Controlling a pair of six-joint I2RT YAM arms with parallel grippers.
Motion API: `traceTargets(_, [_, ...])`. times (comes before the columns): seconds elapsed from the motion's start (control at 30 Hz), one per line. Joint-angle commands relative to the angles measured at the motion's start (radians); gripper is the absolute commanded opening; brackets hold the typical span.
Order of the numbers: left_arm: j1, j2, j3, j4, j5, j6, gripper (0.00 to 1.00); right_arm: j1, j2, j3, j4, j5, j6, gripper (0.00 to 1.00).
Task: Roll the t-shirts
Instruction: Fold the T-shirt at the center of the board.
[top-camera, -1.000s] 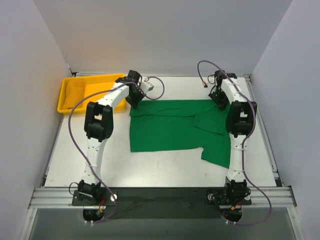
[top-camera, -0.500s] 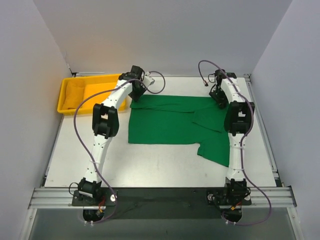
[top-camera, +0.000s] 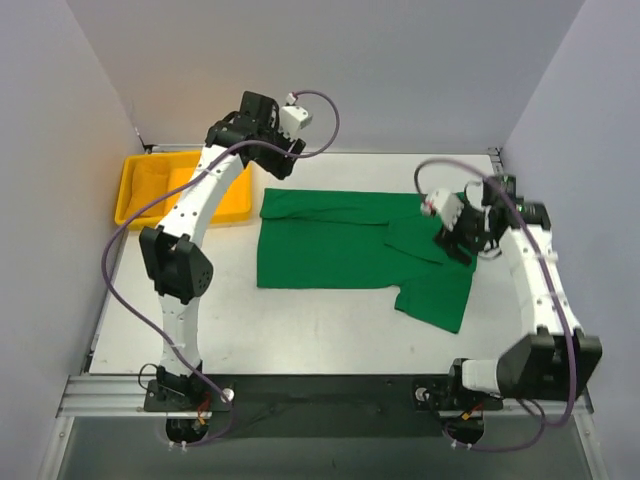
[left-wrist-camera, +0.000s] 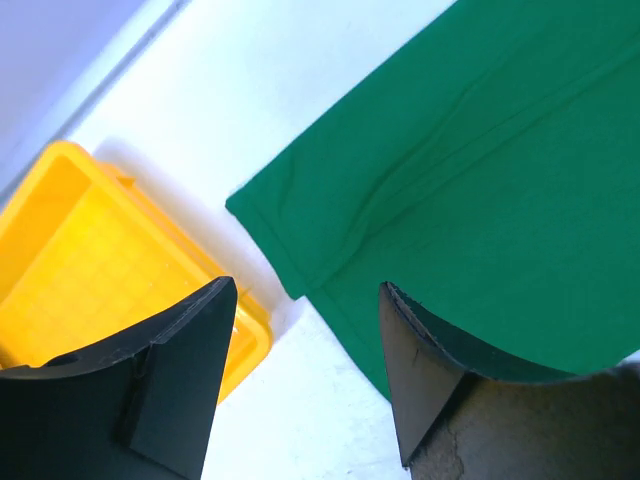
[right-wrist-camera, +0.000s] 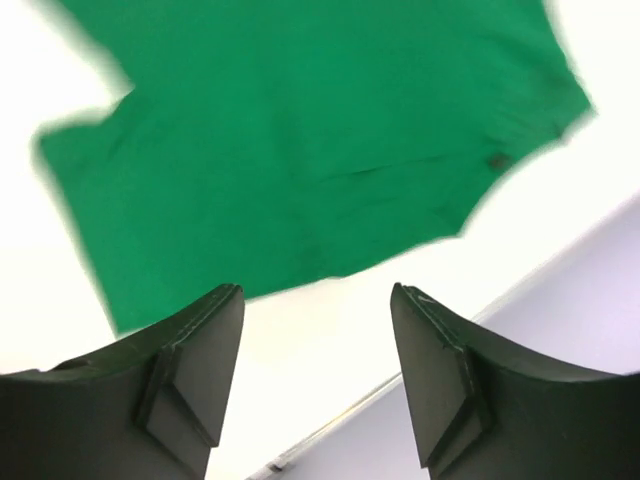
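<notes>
The green t-shirt (top-camera: 335, 245) lies flat on the white table (top-camera: 190, 320), folded into a wide band with one sleeve (top-camera: 437, 300) sticking out toward the near right. My left gripper (top-camera: 283, 160) hangs open above the shirt's far left corner, holding nothing. In the left wrist view the left gripper (left-wrist-camera: 305, 300) frames bare table beside the t-shirt (left-wrist-camera: 480, 180). My right gripper (top-camera: 452, 242) hovers open over the shirt's right end. In the right wrist view the right gripper (right-wrist-camera: 316, 292) has only table between its fingers, with the t-shirt (right-wrist-camera: 300, 140) beyond them.
A yellow plastic tray (top-camera: 125, 205) stands at the far left of the table, close to the shirt's left corner, and the yellow tray (left-wrist-camera: 70, 260) also shows in the left wrist view. Grey walls close in the back and both sides. The table's right rail (top-camera: 505, 185) runs near the right arm.
Both grippers have opened, let go of the shirt's far edge and lifted away. The left rose toward the back; the right arm swung out to the right. The shirt stays flat.
</notes>
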Motion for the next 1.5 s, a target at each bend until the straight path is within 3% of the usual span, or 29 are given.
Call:
traceTargets(0.0, [-0.018, -0.104, -0.114, -0.035, 0.053, -0.024, 0.69, -0.099, -0.212, -0.433, -0.181, -0.111, -0.722, 0.59])
traceTargets(0.1, [-0.018, -0.193, -0.276, 0.029, 0.051, -0.021, 0.68, -0.185, -0.308, -0.541, -0.215, -0.098, -0.993, 0.57])
traceTargets(0.3, [-0.019, -0.368, -0.549, 0.152, 0.094, -0.034, 0.66, -0.193, -0.340, -0.612, -0.227, -0.076, -1.158, 0.53])
traceTargets(0.5, [-0.018, -0.445, -0.697, 0.160, 0.076, 0.015, 0.63, -0.184, -0.316, -0.684, -0.227, -0.072, -1.343, 0.50])
traceTargets(1.0, [0.064, -0.390, -0.687, 0.138, -0.013, 0.051, 0.62, -0.161, -0.133, -0.626, -0.264, -0.050, -1.479, 0.43])
traceTargets(1.47, [0.091, -0.367, -0.673, 0.129, -0.038, 0.061, 0.62, -0.159, -0.118, -0.712, -0.209, -0.033, -1.599, 0.43])
